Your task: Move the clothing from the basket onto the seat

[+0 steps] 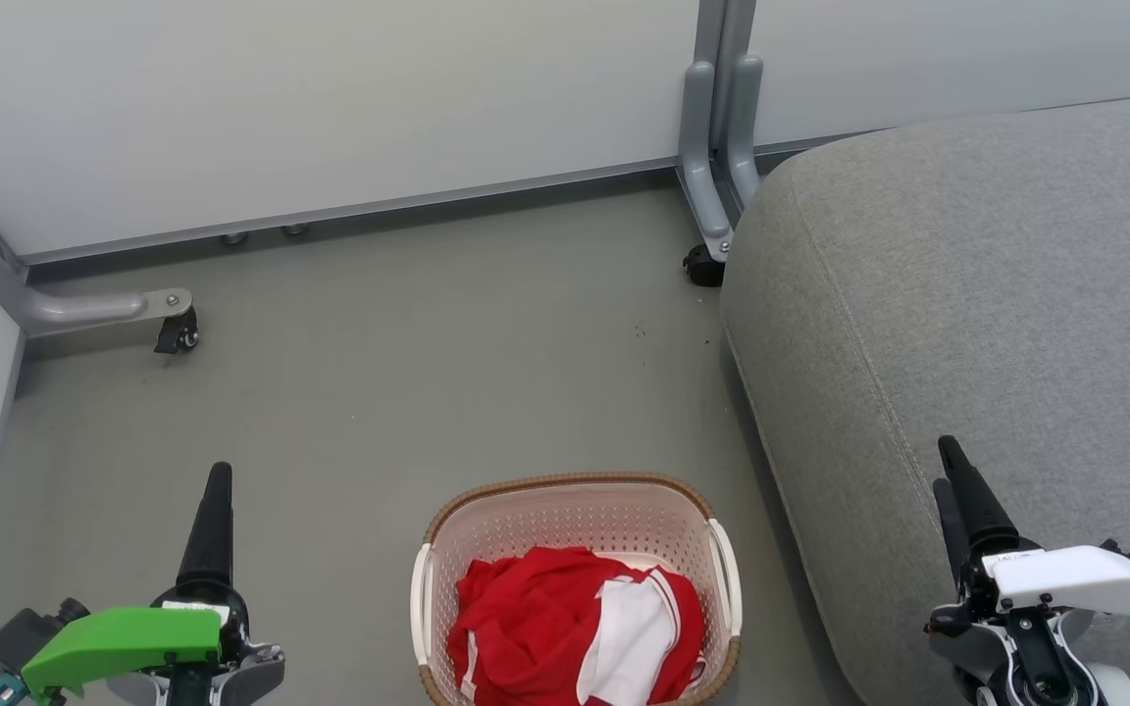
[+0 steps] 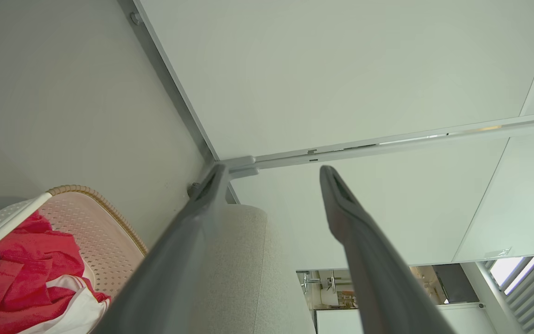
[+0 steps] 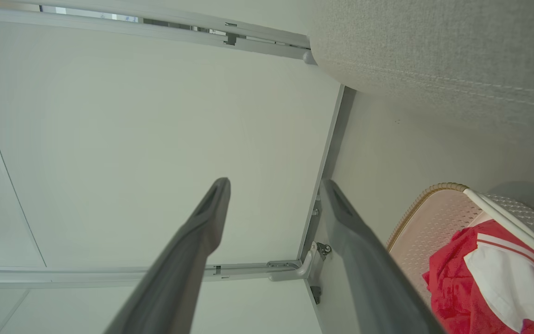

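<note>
Both claws stand wide open and hold nothing: the left gripper (image 1: 218, 480) hangs over bare floor (image 1: 379, 392) to the left of the basket (image 1: 565, 480), and the right gripper (image 1: 943, 463) hangs over the near edge of the seat (image 1: 967, 294). The clothing (image 1: 545, 618) lies crumpled inside the basket, a red heap with a white panel and striped trim towards its right side. The basket sits on the floor between the two arms, just beside the seat. Nothing has been moved across yet, so the step in hand looks like the first reach. The right arm seems the better choice, being on the seat's side. It should come down into the thick of the heap, away from the rim and the white handles (image 1: 727, 574), and bite deep so a fold is truly caught. Then lift high enough for the trailing cloth to clear the rim before swinging over the cushion
</note>
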`<state>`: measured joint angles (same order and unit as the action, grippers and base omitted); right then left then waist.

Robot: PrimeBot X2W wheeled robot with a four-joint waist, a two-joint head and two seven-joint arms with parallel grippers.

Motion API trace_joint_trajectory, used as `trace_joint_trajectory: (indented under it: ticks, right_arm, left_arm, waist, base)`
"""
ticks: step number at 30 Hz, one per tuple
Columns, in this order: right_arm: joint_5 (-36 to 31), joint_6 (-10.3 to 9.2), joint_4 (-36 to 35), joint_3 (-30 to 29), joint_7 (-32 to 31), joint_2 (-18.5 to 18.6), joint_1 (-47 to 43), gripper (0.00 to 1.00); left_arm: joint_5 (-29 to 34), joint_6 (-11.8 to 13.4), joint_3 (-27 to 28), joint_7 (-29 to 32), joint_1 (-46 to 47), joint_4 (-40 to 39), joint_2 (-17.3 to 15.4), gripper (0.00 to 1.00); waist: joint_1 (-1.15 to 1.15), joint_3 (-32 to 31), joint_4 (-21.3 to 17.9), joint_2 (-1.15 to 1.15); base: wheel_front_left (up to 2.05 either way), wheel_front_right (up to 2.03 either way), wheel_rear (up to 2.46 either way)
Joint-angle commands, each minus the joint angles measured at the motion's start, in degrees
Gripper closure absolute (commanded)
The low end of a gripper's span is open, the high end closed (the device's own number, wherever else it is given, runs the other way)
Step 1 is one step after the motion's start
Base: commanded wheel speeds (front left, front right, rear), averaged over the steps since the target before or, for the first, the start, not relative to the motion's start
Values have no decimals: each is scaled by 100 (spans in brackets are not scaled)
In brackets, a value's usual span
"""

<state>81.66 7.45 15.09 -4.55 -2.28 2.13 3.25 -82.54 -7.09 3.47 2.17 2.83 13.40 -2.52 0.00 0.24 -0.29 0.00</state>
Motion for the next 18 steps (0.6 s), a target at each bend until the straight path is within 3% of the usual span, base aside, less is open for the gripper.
trace_joint_trajectory:
  ticks: [1, 10, 18]
  right_arm:
    - [-311, 2, -175, 24, 75, 35, 70, 0]
    - [-1706, 2, -466, 135, 291, 43, -17, 0]
    - [-2618, 2, -665, 303, 467, 47, -68, 0]
  left_arm:
    - [358, -16, -7, -66, 25, -145, -61, 0]
    - [1851, -16, 95, -283, -66, -541, -13, 0]
    - [2687, 58, -68, -456, -208, -770, -15, 0]
  waist:
    - [0, 3, -4, 0]
    - [0, 12, -50, 0]
    - [0, 11, -77, 0]
  base:
    - [0, 0, 0]
    - [0, 0, 0]
    - [0, 0, 0]
